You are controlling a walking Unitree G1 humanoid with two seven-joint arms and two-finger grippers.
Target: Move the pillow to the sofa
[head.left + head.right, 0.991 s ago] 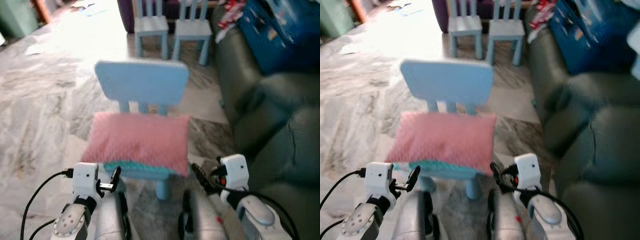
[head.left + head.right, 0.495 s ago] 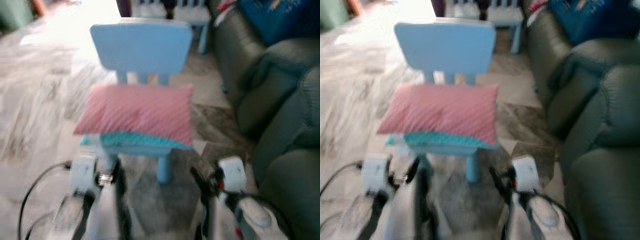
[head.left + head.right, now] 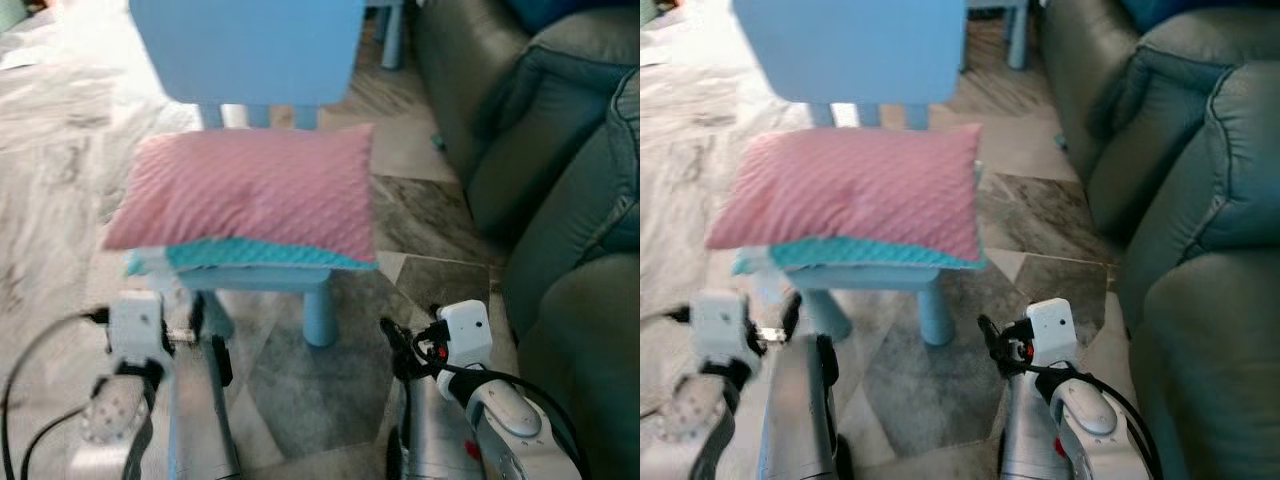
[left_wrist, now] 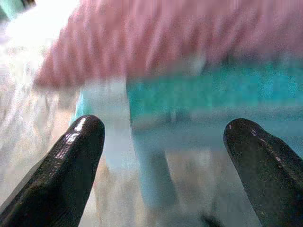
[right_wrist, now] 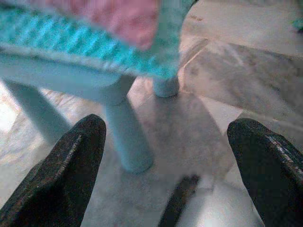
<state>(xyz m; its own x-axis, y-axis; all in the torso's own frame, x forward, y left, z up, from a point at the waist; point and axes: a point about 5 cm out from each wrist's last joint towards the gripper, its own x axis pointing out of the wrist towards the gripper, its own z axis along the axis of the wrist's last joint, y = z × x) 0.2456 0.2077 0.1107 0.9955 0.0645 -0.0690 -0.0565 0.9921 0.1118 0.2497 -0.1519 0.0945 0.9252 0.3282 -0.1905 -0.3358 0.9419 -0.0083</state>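
Observation:
A pink pillow [image 3: 245, 190] on top of a teal cloth lies across the seat of a small light-blue child's chair [image 3: 250, 45]. It overhangs the seat's front edge. The grey-green sofa [image 3: 560, 190] stands to the right of the chair. My left gripper [image 3: 208, 338] is held low, below and in front of the pillow's left corner, open with nothing in it. In the left wrist view the pillow [image 4: 180, 42] lies just ahead of the fingertips [image 4: 71, 165]. My right gripper [image 3: 395, 345] is open too, low by the chair's front right leg [image 5: 125, 142].
Grey marbled floor tiles [image 3: 60, 150] spread to the left and under the chair. The sofa's arm and cushions [image 3: 1200, 330] stand close on my right side. Legs of another blue chair [image 3: 392, 40] show at the back.
The whole view has shifted: chair and pillow now look larger and nearer, and the far chairs have slid out at the top. Both grippers stay low and open.

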